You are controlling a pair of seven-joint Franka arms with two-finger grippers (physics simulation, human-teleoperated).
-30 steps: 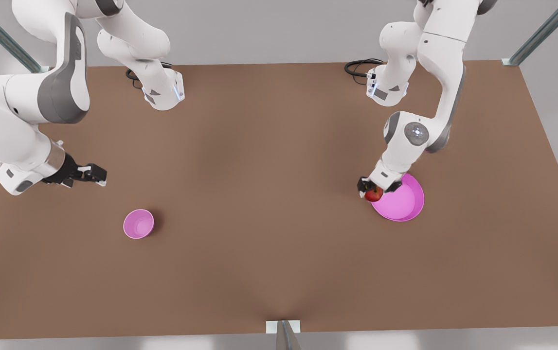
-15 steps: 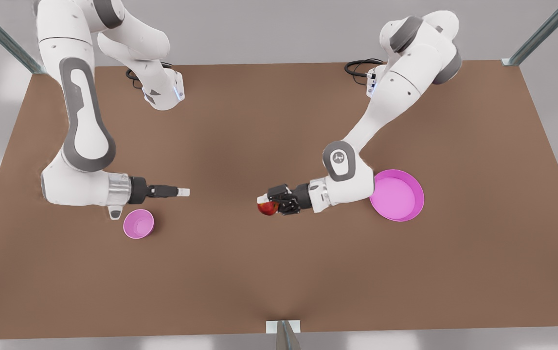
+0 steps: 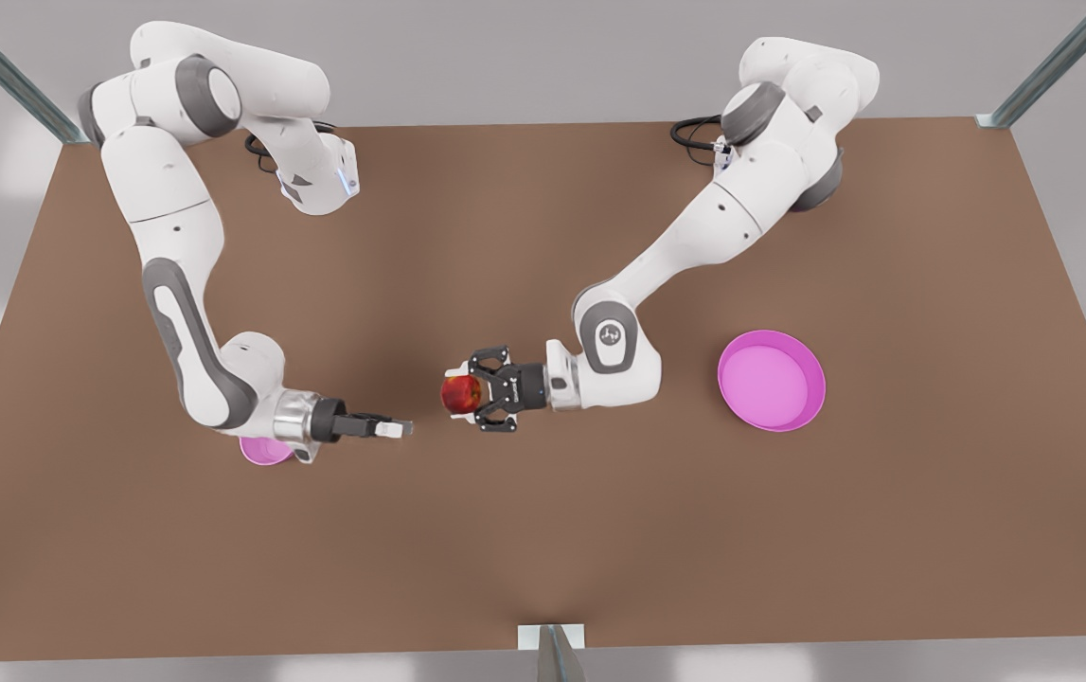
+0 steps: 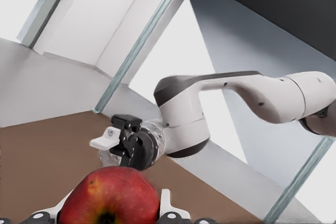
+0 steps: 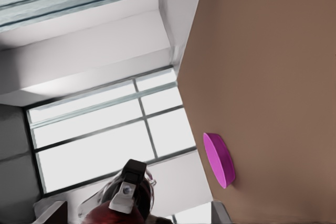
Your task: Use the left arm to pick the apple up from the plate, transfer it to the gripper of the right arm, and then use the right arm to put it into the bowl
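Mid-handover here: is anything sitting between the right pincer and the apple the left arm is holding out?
Nothing visible. The left pincer grips the small red apple above the brown table. The right pincer faces it across a bare gap. The small pink bowl lies under the right arm's wrist; the wide pink plate sits behind the left arm.

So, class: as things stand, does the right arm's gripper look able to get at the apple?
Probably yes. The left gripper holds the apple out over bare table, facing the right gripper, with only open air between them.
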